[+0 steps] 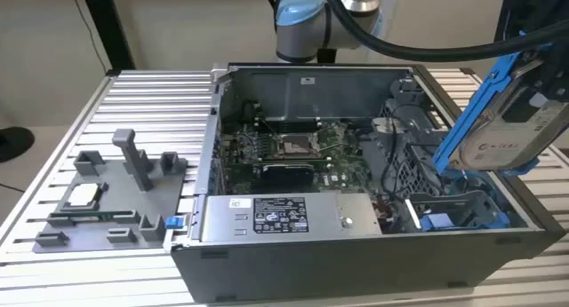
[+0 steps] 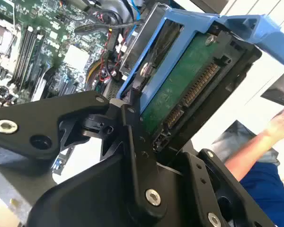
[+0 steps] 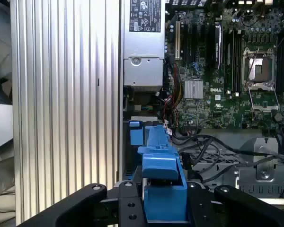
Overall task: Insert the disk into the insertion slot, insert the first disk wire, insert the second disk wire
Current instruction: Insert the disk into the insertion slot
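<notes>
We are on the first step; our fingers [image 2: 132,135] pinch the disk [image 1: 508,130], held tilted above the slot [image 1: 455,210]; seating it calls for squaring them up.

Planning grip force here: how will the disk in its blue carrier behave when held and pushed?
The disk looks like a rigid metal slab, probably dense and unbending. Its blue carrier frame is thin plastic, so it may flex under a push. The bare circuit board in the second wrist view seems fragile.

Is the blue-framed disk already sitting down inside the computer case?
No, in the exterior view the disk hangs tilted in the air above the open computer case, not seated in it.
</notes>
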### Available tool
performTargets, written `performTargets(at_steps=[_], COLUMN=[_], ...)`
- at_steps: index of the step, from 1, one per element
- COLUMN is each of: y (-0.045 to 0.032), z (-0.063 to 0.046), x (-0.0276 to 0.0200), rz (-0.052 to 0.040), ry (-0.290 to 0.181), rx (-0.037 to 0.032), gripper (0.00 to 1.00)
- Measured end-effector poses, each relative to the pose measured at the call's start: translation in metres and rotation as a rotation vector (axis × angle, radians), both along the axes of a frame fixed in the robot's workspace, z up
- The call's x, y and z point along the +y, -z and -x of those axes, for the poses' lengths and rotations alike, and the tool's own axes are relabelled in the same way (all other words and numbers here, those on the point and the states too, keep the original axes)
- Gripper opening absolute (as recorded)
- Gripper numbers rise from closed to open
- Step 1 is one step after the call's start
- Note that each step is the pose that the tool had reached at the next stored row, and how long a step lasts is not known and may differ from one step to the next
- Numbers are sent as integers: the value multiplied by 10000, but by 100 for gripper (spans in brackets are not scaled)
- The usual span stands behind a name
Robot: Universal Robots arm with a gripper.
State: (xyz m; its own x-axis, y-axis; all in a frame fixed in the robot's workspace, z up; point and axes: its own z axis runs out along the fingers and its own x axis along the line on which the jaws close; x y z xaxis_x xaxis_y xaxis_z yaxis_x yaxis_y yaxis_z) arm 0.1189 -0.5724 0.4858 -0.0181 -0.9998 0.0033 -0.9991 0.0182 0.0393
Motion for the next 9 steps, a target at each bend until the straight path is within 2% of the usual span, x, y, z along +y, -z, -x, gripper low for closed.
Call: performTargets(at_steps=[9], y=[0], z=[0], x=[0], rz=[0], ry=[0], rx=[0], gripper=[0])
